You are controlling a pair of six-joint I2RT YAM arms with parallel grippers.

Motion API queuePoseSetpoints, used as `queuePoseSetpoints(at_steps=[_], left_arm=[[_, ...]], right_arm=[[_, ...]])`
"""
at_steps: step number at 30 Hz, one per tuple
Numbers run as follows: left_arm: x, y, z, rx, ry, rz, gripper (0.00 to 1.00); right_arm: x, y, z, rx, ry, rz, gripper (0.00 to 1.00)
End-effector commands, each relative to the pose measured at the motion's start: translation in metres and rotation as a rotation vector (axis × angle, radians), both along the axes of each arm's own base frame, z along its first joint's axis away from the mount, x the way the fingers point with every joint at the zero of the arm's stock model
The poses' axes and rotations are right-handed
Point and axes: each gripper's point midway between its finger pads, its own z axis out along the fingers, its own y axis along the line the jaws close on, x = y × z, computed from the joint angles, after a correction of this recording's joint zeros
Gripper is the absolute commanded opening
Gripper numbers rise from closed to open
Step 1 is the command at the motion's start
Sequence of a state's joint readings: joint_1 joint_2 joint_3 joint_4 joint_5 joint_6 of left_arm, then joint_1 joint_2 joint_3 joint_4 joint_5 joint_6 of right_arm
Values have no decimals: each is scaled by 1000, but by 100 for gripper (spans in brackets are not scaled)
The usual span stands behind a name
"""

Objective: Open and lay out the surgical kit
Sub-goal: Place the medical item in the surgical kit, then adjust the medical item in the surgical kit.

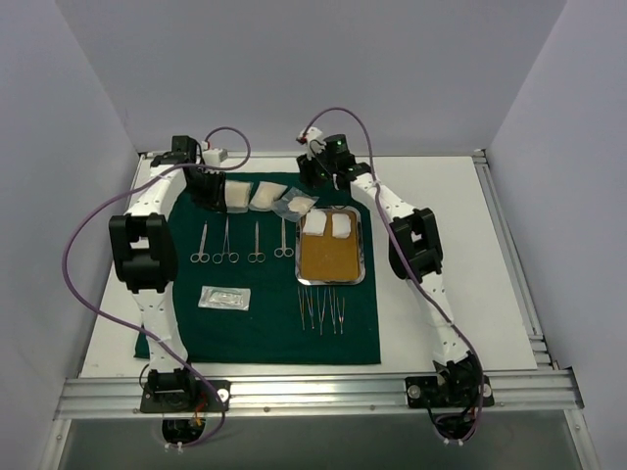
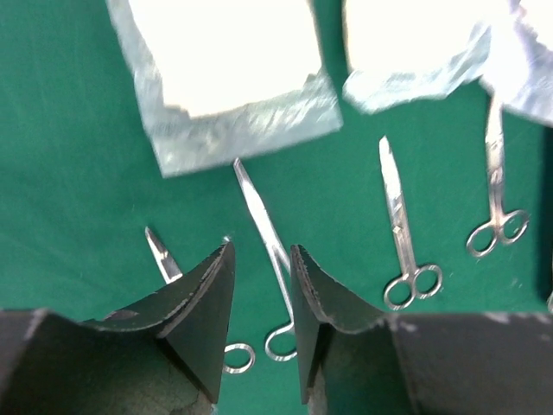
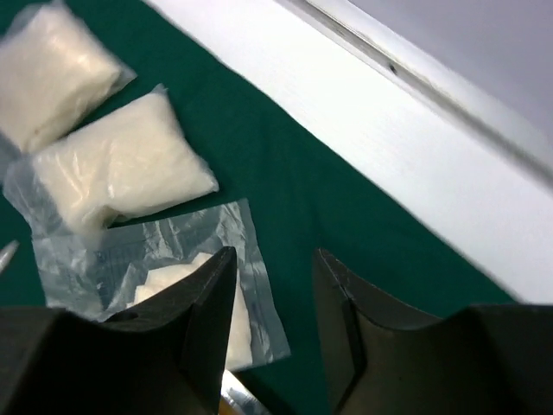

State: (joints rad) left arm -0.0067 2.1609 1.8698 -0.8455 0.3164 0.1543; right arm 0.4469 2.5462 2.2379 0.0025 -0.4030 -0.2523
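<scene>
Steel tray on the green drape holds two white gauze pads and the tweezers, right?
Not quite. The steel tray holds the two gauze pads, but the tweezers lie outside it on the green drape, as the top external view shows.

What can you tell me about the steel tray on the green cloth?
The steel tray is a shallow rectangle with a shiny rim, and its inside looks orange-brown. It lies flat on the green cloth, toward the right side, with its long side running away from the arms. Two white gauze pads sit in its far end.
</scene>
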Motion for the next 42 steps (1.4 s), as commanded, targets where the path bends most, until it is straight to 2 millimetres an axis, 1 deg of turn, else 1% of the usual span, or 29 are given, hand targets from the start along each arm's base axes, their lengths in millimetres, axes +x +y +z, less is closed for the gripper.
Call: queuePoseSetpoints(at_steps=[1,2,3,4,5,6,7,9,10,11,12,14,15,17,18,20,23,25,26,27,29,31,34,35,38,39,41,42], left_arm=[[33,-10,11,19,-103,2,42],[39,-9,13,26,-114,10,42],[43,-8,11,31,-113,17,43],[43,-9,-1,35,-83,22,44],[50,-7,3,45,-97,31,45],[52,-8,1,47,-87,35,45],[49,-8,-11,50,-49,38,45],[54,-7,-12,62,-51,49,45],[55,-6,-17,62,-41,59,45],[56,-4,-20,73,-39,66,45],[58,-3,-18,77,-47,70,45],[61,-4,-20,86,-51,71,45],[62,-3,-20,93,-55,73,45],[64,-1,-17,100,-68,75,45],[65,-1,-17,104,-70,75,45],[64,1,-12,95,-69,78,45],[60,-4,1,48,-72,49,45],[57,-4,9,29,-75,32,45],[59,-2,12,31,-84,35,45],[60,0,12,35,-85,40,45],[62,7,6,52,-76,60,45],[62,11,-5,64,-50,76,46],[65,14,-15,95,-38,77,50],[65,15,-18,98,-32,78,50],[67,17,-25,105,-20,79,50],[67,18,-31,114,-7,81,50],[70,20,-32,121,-10,86,50],[70,22,-36,131,-6,90,50]], right_arm=[[24,-46,87,437,124,-392,37],[23,-53,82,452,145,-427,38],[21,-61,84,448,140,-480,40],[13,-62,66,421,176,-501,43],[9,-62,59,405,196,-515,45],[2,-64,43,371,241,-533,45],[-2,-62,34,361,271,-533,46],[-9,-59,18,363,324,-529,46],[-18,-55,7,363,364,-505,46],[-20,-53,3,369,379,-497,46],[-21,-52,-3,378,399,-494,46],[-25,-44,-4,404,437,-442,47],[-25,-40,-9,419,456,-432,47],[-23,-35,-7,436,465,-413,47],[-23,-34,-13,436,476,-414,46],[-24,-31,-16,447,494,-404,45],[-28,-25,-18,456,522,-387,42],[-28,-28,-25,429,533,-408,42],[-28,-30,-28,412,530,-414,42],[-29,-33,-34,397,541,-430,42],[-30,-36,-39,382,547,-440,41],[-31,-39,-42,365,548,-456,41],[-34,-35,-42,353,562,-436,42],[-37,-34,-48,344,579,-434,42],[-35,-32,-57,344,598,-427,41],[-35,-32,-58,345,604,-424,40],[-35,-27,-61,356,620,-408,38],[-34,-25,-61,361,622,-403,38]])
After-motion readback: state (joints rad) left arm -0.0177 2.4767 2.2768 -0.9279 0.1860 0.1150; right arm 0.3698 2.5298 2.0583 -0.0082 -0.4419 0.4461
